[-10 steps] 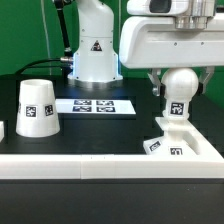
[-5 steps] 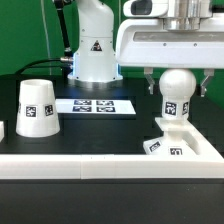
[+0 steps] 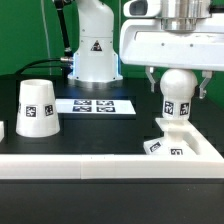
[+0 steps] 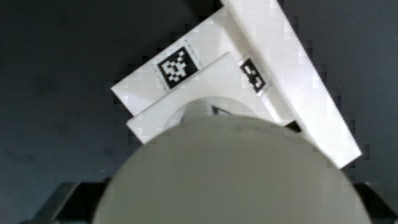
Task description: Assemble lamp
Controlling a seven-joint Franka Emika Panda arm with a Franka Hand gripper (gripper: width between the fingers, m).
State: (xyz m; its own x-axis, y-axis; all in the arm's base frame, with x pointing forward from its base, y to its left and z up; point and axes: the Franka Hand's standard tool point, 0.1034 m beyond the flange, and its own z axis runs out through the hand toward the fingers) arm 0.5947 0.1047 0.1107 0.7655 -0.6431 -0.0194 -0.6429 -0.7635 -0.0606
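The ball-shaped white bulb (image 3: 178, 84) stands with its neck down in the raised socket of the stepped square base (image 3: 186, 142) at the exterior view's right. My gripper (image 3: 177, 92) comes down from above and is shut on the bulb, one finger on each side of the ball. In the wrist view the bulb (image 4: 222, 165) fills the space between the dark fingers (image 4: 71, 205), and the tagged base (image 4: 199, 68) lies beyond it. The tapered shade (image 3: 37, 108) stands mouth up at the exterior view's left, well apart from the gripper.
The marker board (image 3: 95, 105) lies flat between the shade and the base. The arm's white pedestal (image 3: 92, 50) stands behind it. A white rail (image 3: 100, 166) runs along the front edge, and the base rests against it.
The gripper and the bulb turned a good way in place to the exterior view's left. The bulb's tag turned that way and the bulb now stands straighter over the socket.
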